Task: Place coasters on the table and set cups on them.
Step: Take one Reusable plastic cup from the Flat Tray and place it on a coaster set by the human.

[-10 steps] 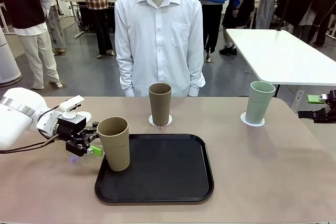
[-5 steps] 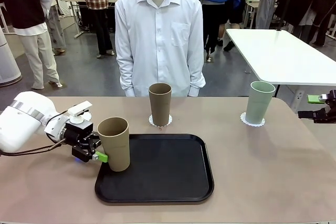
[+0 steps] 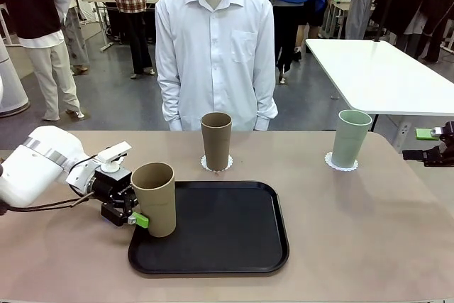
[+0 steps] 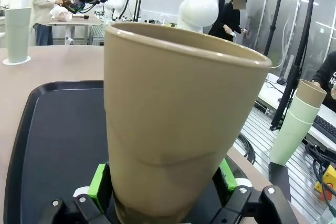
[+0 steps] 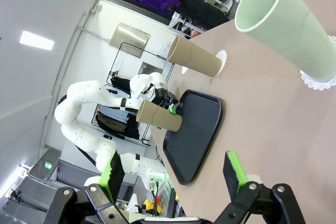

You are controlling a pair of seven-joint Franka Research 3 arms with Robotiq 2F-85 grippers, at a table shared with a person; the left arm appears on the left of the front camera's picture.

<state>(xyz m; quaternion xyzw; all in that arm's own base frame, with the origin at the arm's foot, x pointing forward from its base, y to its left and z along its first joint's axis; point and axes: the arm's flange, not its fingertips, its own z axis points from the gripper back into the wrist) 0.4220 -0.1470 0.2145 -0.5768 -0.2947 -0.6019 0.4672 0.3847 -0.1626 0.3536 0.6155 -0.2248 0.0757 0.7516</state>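
Tan-brown and upright, 1 cup [image 3: 154, 199] stands on the left side of the black tray [image 3: 220, 232], with the left claw [image 3: 135, 212] spread wide on either side of its lower part; its green pads [image 4: 97, 180] sit just beside the wall, and I cannot tell whether they touch it. A 2nd tan-brown cup [image 3: 216, 140] stands on a white lacy coaster [image 3: 216, 167] on the beige counter [image 3: 369, 225], in front of the person in a white shirt [image 3: 213, 47]. The mint green cup [image 3: 351, 138] stands on another coaster [image 3: 341, 163] at far right. The right claw [image 3: 431, 145] hangs released at the counter's right edge, holding nothing.
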